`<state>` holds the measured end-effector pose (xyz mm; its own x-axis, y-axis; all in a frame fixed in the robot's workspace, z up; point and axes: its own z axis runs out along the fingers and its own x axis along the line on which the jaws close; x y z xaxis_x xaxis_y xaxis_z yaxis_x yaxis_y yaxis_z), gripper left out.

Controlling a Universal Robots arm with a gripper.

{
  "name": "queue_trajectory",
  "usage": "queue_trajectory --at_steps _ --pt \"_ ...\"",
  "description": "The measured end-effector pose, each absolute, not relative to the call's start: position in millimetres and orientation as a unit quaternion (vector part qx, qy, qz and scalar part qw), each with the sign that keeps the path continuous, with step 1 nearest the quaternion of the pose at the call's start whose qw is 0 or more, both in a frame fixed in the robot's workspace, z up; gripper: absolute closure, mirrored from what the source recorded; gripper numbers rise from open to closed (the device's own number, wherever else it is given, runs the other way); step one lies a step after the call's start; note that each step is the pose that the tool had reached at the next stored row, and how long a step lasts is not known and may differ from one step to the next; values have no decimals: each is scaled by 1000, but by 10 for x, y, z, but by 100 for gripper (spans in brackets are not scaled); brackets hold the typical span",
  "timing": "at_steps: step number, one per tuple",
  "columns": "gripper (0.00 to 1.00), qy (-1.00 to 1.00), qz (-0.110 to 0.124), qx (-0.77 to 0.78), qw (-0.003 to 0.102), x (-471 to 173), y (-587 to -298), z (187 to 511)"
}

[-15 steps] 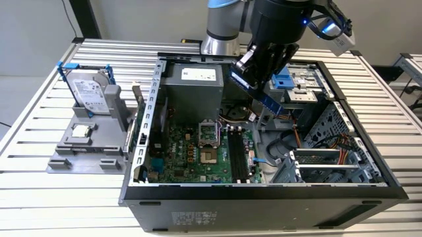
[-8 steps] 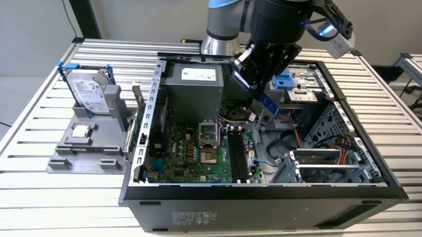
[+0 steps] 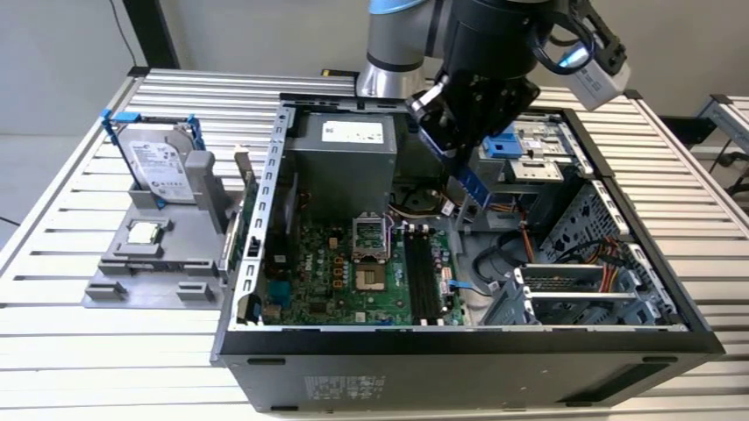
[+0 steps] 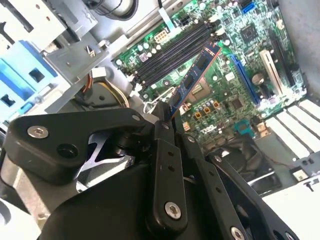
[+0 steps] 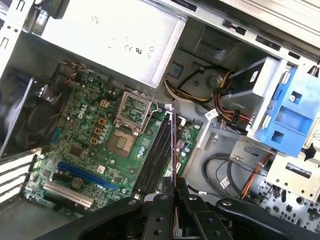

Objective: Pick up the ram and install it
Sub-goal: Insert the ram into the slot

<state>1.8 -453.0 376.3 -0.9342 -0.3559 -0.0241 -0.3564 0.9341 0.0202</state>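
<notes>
- We find the gripper [image 4: 167, 125] closed tight on the ram [image 4: 196, 77]. Its two black fingers [image 4: 162, 160] pinch the stick near its middle, and part of it juts free on either side.
- The ram hangs inside the open computer case [image 3: 468, 346], above the motherboard [image 5: 95, 150] and apart from it. In the exterior view its lower end points down and right, toward the cables to the right of the black memory slots [image 5: 156, 152].
- In the first wrist view the ram shows edge-on as a thin line, so we cannot make out its chips or label. The pinched part is hidden between the fingers.
- In the exterior view the arm [image 3: 398, 44] is cut off at the top.
- Outside the case, on the exterior view's left, a hard drive in a blue frame [image 3: 158, 162] stands upright on a grey fixture [image 3: 153, 276]. A processor chip [image 3: 143, 232] lies just near of it.
</notes>
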Motion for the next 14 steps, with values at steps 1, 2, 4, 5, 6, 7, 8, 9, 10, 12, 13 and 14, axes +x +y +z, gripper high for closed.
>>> queue_trajectory --at_steps 1,2,4,5,6,7,8,9,10,12,13,14 --pt "100 985 12 -174 10 18 -4530 3763" --pt "100 986 12 -167 10 18 -4530 3763" --pt "100 988 12 -152 10 18 -4530 3763" --pt "100 989 12 -144 10 18 -4530 3763" --pt "100 990 12 -137 11 18 -4530 3763" --pt "100 991 12 -130 11 18 -4530 3763" --pt "100 992 12 -122 11 18 -4530 3763" --pt "100 993 11 -115 11 18 -4530 3763" --pt "100 994 11 -108 11 18 -4530 3763" --pt "100 995 11 -94 11 18 -4530 3763" --pt "100 996 11 -88 11 18 -4530 3763" --pt "100 997 11 -81 11 18 -4530 3763"
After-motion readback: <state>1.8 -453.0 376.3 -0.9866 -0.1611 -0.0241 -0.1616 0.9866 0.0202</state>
